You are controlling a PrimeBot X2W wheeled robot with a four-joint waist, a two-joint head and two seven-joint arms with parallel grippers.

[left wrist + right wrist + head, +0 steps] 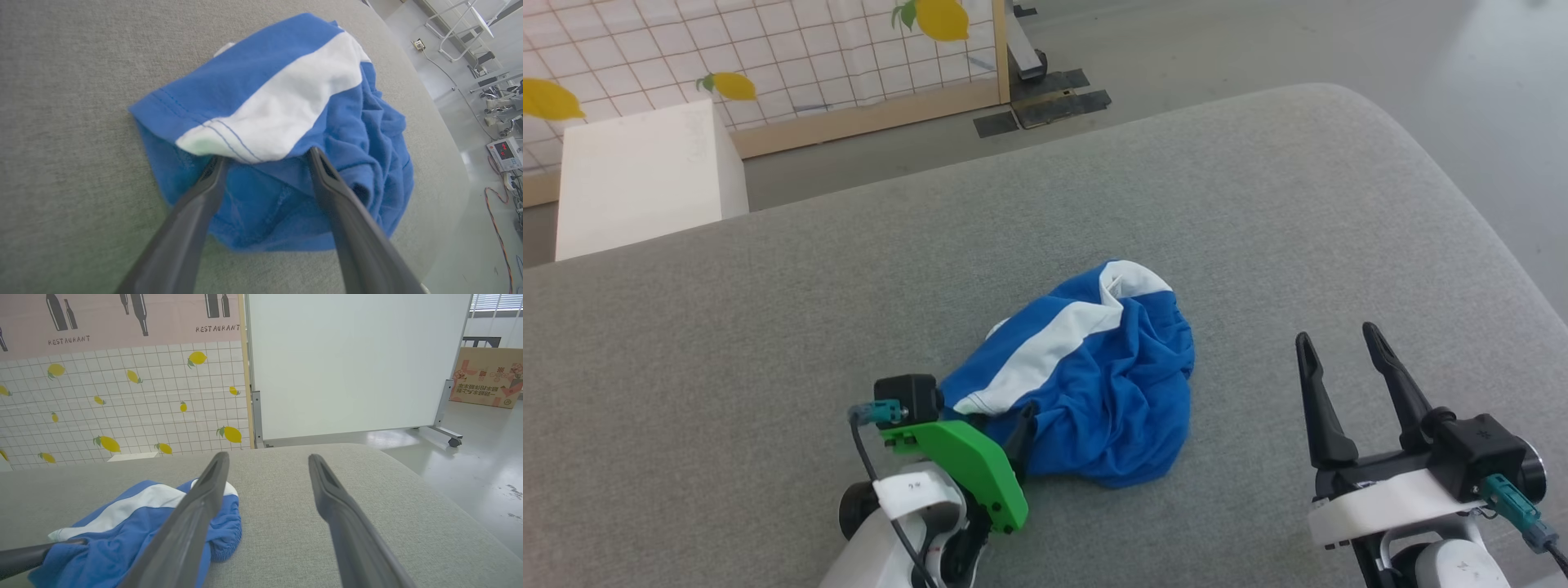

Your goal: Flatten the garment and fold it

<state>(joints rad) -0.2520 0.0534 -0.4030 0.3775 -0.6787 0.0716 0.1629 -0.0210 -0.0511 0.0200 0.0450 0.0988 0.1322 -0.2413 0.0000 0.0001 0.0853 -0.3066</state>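
The grey padded surface spreads under and all round the crumpled garment: soft, light and floppy, best pinched at its stitched hem. The left gripper gapes wide, its tips seemingly tucked under that hem, clamping nothing. The right gripper is wide and empty beside the garment.

The place looks like a robotics test lab dressed with mock sets. A printed backdrop of white tiles and yellow lemons, under a pink "RESTAURANT" banner with dark bottle shapes, stands beside a white wheeled partition board on a glossy grey floor. Loose coloured cables and a small white meter with red digits lie on that floor.
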